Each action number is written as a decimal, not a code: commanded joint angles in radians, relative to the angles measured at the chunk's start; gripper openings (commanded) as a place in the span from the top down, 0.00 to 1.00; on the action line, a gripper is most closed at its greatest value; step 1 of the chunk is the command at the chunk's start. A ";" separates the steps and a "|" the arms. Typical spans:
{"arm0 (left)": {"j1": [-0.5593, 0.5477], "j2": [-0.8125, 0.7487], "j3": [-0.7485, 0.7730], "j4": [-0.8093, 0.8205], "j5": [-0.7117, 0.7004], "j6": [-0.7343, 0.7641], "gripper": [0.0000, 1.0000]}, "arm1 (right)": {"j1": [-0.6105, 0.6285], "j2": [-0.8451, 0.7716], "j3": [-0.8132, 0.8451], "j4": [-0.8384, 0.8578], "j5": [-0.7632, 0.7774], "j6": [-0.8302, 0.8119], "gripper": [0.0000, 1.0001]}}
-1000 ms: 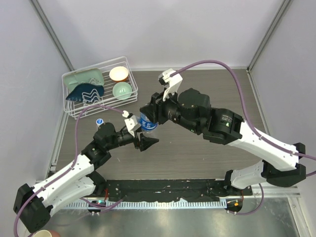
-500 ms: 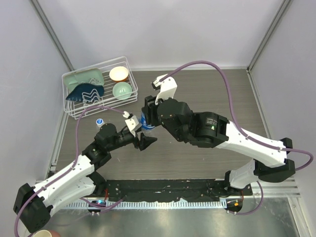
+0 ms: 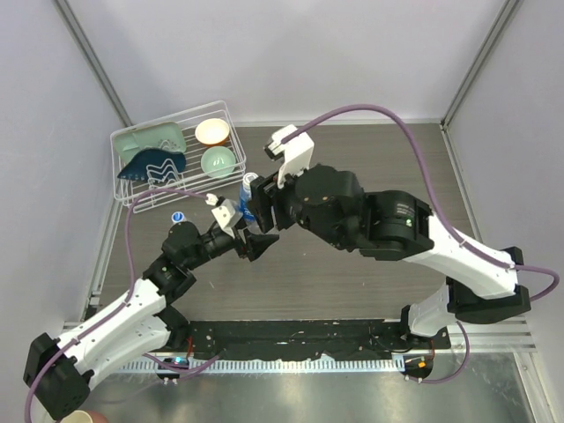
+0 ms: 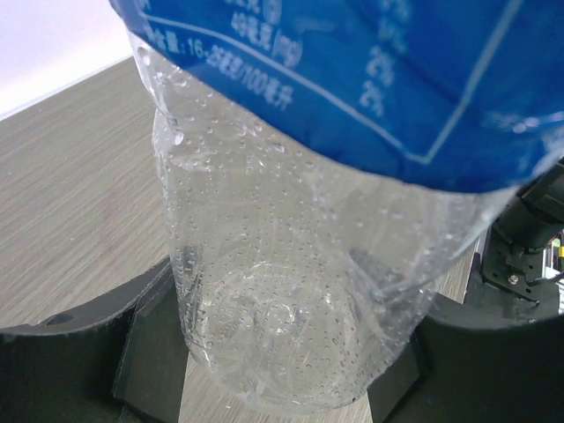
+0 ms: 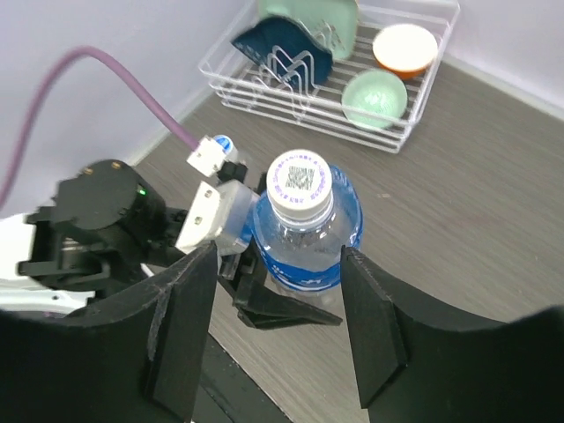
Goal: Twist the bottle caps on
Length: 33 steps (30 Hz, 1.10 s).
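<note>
Left gripper [image 4: 282, 361] is being closed on the lower part of the labelled bottle [image 5: 304, 242], its dark fingers [image 4: 145, 348] being pressed against both sides of the clear, droplet-covered wall just below the blue wrap. Clear of the wooden table [image 3: 352, 291], the bottle is being carried near the middle of the workspace, between the two wrists, with its neck being pointed up at the right wrist camera. A white cap [image 5: 298, 181], printed with a small code, is being borne on that neck; how far it is threaded cannot be told. The right gripper [image 5: 280, 260] is being held unclenched beside the cap. Its fingers are being spread to either side of the bottle's shoulder, with a gap showing between the left one and the plastic, so nothing is being grasped by it. Behind the left wrist, near the table's left edge, a small blue-and-white round item [image 3: 178, 217] is being shown only in part, and it may be the top of the second bottle. A white wire rack [image 3: 236, 141] is being used at the far left corner to hold a cream bowl [image 3: 212, 131], a green bowl [image 3: 218, 161], a dark blue dish [image 3: 152, 165] and a pale green dish [image 3: 152, 138].
</note>
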 commanded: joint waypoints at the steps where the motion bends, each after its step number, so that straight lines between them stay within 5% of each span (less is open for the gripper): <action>1: 0.008 -0.024 -0.014 0.079 0.023 -0.017 1.00 | 0.004 -0.028 0.152 -0.025 -0.090 -0.115 0.37; 7: 0.014 -0.038 -0.022 0.070 0.220 -0.015 1.00 | -0.005 -0.165 0.122 0.044 -0.387 -0.293 0.38; 15: 0.011 -0.020 0.039 0.047 0.548 -0.061 1.00 | -0.045 -0.254 0.019 0.064 -0.665 -0.457 0.27; 21: 0.002 0.006 0.084 0.041 0.794 -0.073 1.00 | -0.317 -0.205 0.037 0.055 -1.188 -0.482 0.25; 25: -0.008 0.012 0.098 0.033 0.846 -0.073 1.00 | -0.439 -0.119 0.095 0.054 -1.414 -0.497 0.26; 33: -0.011 0.034 0.113 0.016 0.871 -0.078 1.00 | -0.451 -0.034 0.126 0.061 -1.587 -0.537 0.29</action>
